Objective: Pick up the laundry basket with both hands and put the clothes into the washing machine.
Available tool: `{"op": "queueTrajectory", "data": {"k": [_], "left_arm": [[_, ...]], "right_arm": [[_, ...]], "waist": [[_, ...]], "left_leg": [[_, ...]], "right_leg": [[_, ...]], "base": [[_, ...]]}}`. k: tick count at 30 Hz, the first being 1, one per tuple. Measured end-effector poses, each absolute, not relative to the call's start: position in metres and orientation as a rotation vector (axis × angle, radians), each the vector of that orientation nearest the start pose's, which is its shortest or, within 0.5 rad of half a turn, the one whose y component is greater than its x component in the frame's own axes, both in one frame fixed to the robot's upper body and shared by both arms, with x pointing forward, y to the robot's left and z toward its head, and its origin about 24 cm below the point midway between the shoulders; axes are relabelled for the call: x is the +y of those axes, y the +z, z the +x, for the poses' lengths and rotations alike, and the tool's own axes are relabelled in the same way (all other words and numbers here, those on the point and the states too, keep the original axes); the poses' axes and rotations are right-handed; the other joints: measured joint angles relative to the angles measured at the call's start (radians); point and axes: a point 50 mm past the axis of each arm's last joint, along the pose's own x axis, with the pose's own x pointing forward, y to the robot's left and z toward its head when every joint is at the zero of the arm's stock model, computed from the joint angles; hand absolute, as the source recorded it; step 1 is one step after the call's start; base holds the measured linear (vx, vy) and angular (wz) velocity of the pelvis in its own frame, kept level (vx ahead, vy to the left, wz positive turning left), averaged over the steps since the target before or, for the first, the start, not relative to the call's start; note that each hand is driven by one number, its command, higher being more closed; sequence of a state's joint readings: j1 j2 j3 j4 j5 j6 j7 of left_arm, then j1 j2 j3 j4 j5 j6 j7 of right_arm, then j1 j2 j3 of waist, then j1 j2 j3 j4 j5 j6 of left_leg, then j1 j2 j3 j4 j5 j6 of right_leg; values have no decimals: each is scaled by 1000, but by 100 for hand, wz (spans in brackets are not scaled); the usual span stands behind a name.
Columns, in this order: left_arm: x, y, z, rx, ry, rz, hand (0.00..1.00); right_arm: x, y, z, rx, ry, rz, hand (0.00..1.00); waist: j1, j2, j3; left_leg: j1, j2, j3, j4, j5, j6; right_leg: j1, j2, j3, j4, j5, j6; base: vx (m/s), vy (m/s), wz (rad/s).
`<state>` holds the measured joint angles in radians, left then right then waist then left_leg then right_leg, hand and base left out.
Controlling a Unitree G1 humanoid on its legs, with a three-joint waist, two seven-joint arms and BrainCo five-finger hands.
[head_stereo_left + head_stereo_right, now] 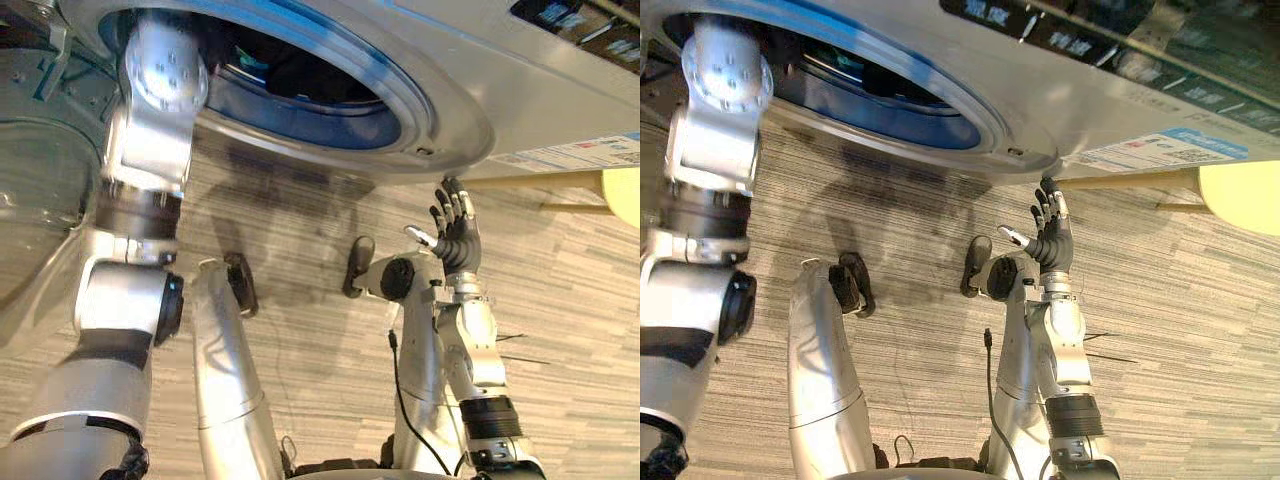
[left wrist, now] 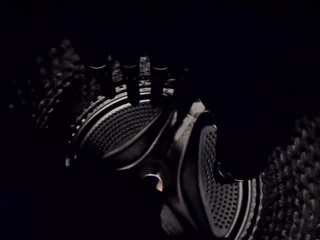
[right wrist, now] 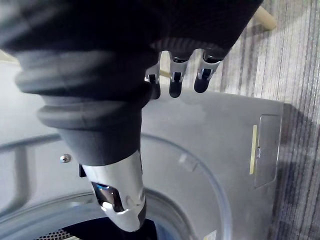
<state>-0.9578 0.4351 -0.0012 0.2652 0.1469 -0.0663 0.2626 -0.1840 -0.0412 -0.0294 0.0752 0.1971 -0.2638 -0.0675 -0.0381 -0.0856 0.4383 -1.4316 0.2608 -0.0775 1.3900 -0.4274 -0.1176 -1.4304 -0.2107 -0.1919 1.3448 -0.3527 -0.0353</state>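
Entering drum (image 1: pixel 300 75), left hand (image 2: pixel 131 84) (right hand (image 1: pixel 458 236) splayed)

Floor (image 1: pixel 560 300): grey-beige carpet in fine stripes, across the whole room | Far right: pale yellow furniture piece (image 1: pixel 622 200) on light wooden legs (image 1: pixel 530 182) | Light: bright, soft shadows on carpet

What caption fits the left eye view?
Left arm reaches into the washing machine drum; right hand open beside it, above the striped floor.
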Motion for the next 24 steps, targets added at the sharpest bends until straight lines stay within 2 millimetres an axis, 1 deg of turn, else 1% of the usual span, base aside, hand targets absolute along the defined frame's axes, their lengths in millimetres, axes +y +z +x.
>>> {"op": "queueTrajectory", "data": {"k": [1, 2, 3, 4, 6, 7, 9, 10, 12, 13, 14, 15, 16, 17, 18, 19, 20, 21, 22, 23, 24], "left_arm": [[182, 290, 349, -797, 265, 388, 0], [180, 282, 346, -792, 253, 370, 0], [176, 260, 344, -751, 230, 311, 0], [173, 247, 344, -718, 220, 274, 0], [164, 184, 338, -533, 198, 153, 0], [161, 169, 335, -489, 191, 129, 0], [149, 110, 316, -312, 154, 35, 0], [147, 98, 310, -273, 142, 11, 0], [143, 50, 285, -115, 128, -43, 0], [143, 39, 280, -75, 126, -52, 0], [145, 18, 269, 8, 130, -59, 0], [148, -3, 256, 97, 135, -72, 0], [150, -13, 249, 137, 141, -75, 0], [152, -30, 238, 212, 141, -71, 0], [153, -39, 232, 250, 142, -69, 0], [154, -54, 219, 320, 145, -66, 0], [155, -67, 208, 382, 143, -65, 0], [156, -75, 201, 425, 148, -62, 0], [161, -87, 192, 486, 160, -55, 0], [161, -92, 188, 513, 156, -50, 0], [163, -103, 179, 575, 152, -34, 0]], "right_arm": [[-159, 94, 282, -352, -69, 157, 0], [-159, 93, 282, -348, -76, 151, 0], [-159, 89, 283, -330, -83, 141, 0], [-159, 87, 283, -320, -87, 132, 0], [-160, 75, 282, -269, -99, 107, 0], [-161, 72, 281, -257, -104, 100, 0], [-164, 55, 276, -187, -122, 71, 0], [-166, 49, 273, -164, -127, 62, 0], [-170, 19, 261, -36, -142, 24, 0], [-171, 12, 258, -2, -146, 16, 0], [-173, -1, 251, 57, -153, 4, 0], [-175, -15, 241, 119, -161, -11, 0], [-176, -22, 236, 154, -165, -14, 0], [-178, -38, 225, 228, -172, -30, 0], [-179, -45, 219, 266, -175, -37, 0], [-180, -59, 206, 339, -185, -40, 0], [-181, -71, 193, 403, -193, -43, 0], [-182, -79, 185, 444, -196, -49, 0], [-184, -88, 177, 498, -198, -58, 0], [-184, -92, 174, 523, -197, -63, 0], [-183, -101, 167, 576, -188, -76, 0]], "waist": [[4, 1, -1], [5, 1, -1], [13, 1, -1], [19, 1, -2], [32, 1, -2], [35, 2, -2], [51, 2, -3], [54, 2, -3], [57, 9, -54], [59, 10, -61], [63, 15, -69], [66, 23, -100], [66, 27, -118], [67, 35, -134], [68, 39, -140], [73, 48, -170], [78, 52, -202], [79, 57, -223], [78, 68, -247], [77, 71, -258], [76, 75, -282]], "left_leg": [[17, 0, 1, -19, 4, -3], [27, 0, 3, -29, 7, -3], [51, -1, 6, -48, 11, -6], [65, -1, 9, -60, 14, -7], [148, -1, 21, -125, 28, -11], [171, -2, 24, -144, 32, -12], [293, -5, 39, -237, 49, -17], [330, -6, 44, -266, 54, -19], [456, -20, 57, -383, 85, -24], [496, -23, 62, -414, 94, -24], [586, -30, 73, -475, 105, -24], [660, -33, 86, -536, 118, -22], [695, -33, 92, -567, 123, -20], [786, -35, 109, -637, 137, -15], [834, -36, 117, -673, 147, -13], [907, -36, 137, -733, 159, -9], [968, -42, 158, -790, 172, -2], [1006, -51, 166, -829, 183, 1], [1054, -59, 176, -886, 200, 6], [1078, -64, 182, -915, 210, 7], [1123, -75, 198, -984, 234, 13]], "right_leg": [[17, 1, -3, -14, -2, 4], [25, 2, -5, -22, -2, 4], [45, 2, -7, -35, -2, 4], [59, 2, -7, -44, -3, 4], [135, 5, -16, -95, -1, 2], [157, 5, -19, -110, -1, 2], [277, 7, -35, -187, 0, 2], [310, 7, -39, -210, 1, 2], [434, 6, -56, -304, 12, 6], [472, 6, -59, -330, 20, -1], [559, 9, -67, -383, 29, 4], [631, 17, -71, -443, 42, 13], [666, 21, -74, -475, 48, 19], [751, 25, -78, -542, 66, 30], [797, 27, -78, -576, 75, 36], [865, 35, -78, -641, 94, 48], [918, 37, -76, -696, 112, 55], [952, 36, -76, -732, 123, 63], [1001, 38, -78, -794, 146, 76], [1023, 40, -76, -823, 157, 77], [1060, 44, -71, -888, 185, 88]], "base": [[5, -72, 9], [4, -71, 8], [4, -55, 5], [10, -65, 7], [18, -70, 10], [33, -79, 13], [55, -76, 14], [79, -75, 20], [110, -75, 24], [148, -55, 16], [148, -25, 7], [154, -9, 4], [162, 26, 0], [180, 40, -1], [165, 49, -4], [146, 65, -12], [136, 82, -12], [171, 105, -5], [133, 88, 0], [124, 91, -4], [148, 104, -18]]}}
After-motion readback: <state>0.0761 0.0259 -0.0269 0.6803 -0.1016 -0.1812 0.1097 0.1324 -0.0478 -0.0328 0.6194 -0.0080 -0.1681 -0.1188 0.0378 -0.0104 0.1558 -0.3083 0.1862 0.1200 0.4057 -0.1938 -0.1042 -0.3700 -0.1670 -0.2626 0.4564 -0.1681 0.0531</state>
